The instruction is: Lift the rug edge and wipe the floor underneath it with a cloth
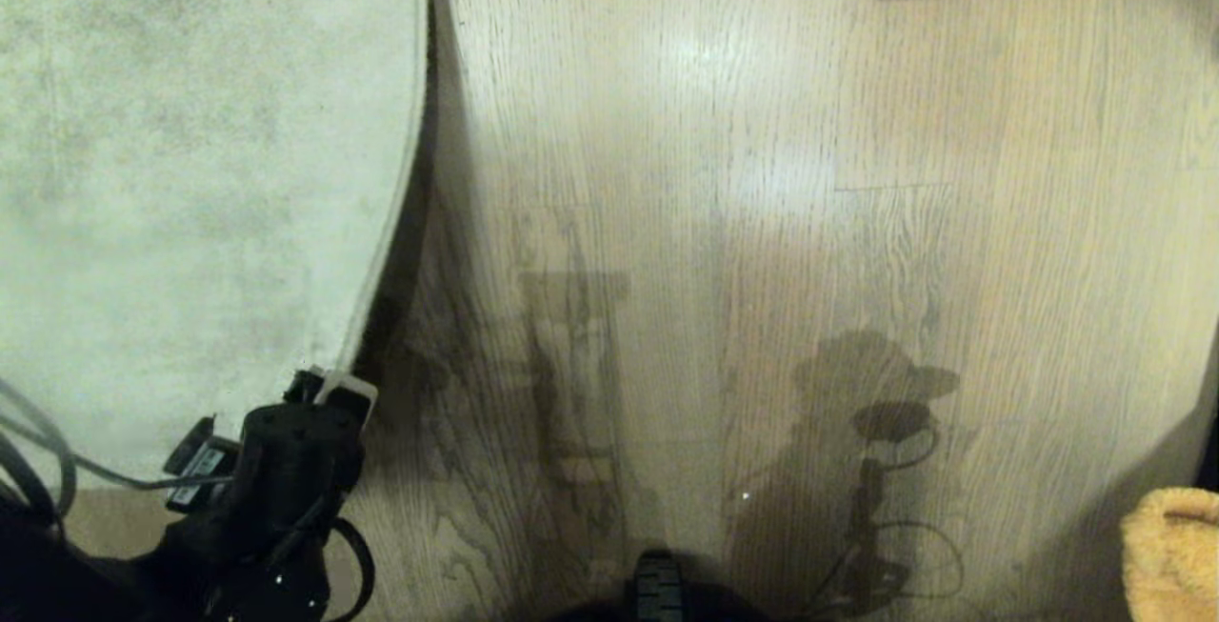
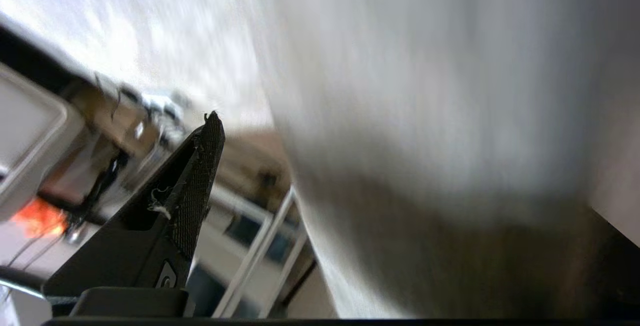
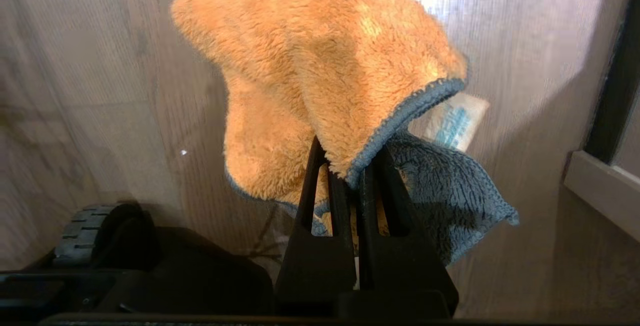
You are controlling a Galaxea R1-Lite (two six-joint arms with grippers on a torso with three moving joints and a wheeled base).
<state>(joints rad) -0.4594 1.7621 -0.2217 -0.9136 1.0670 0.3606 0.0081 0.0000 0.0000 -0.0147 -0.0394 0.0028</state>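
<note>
Item 1, rug (image 1: pixel 190 155): large mottled grey-beige short-pile piece, laid over the left part of the head view; the rug edge (image 1: pixel 405 184) is seen as a thin pale bound border curving toward the robot, with a dark shadow beside it; whether it rests flat cannot be told.

Item 2, floor (image 1: pixel 762 222): grey-brown wood-grain planks with a slight sheen, exposed to the right of the border; shadows of the robot are cast on it near the base.

Item 3, left gripper (image 1: pixel 329 391): placed at the near end of the border, just beside the rug's corner; its jaws are spread wide and nothing is held; one dark textured finger (image 2: pixel 200 176) is shown in the left wrist view against a blurred pale surface.

Item 4, right gripper (image 3: pixel 352 186): parked at the robot's right side, clamped tight on the cloth (image 3: pixel 320 71); a fluffy orange terry piece with a blue-grey reverse, stitched hem and small tag, draped over the fingertips above the floor; only its corner is caught at the lower right of the head view.

Step in hand, as judged: the approach to the border, lifting not yet begun.

Next move, as judged: a finger is to be slid beneath the thin border and the jaws closed on it before raising; the cloth is then to be brought across, being well apart from the rug.
</note>
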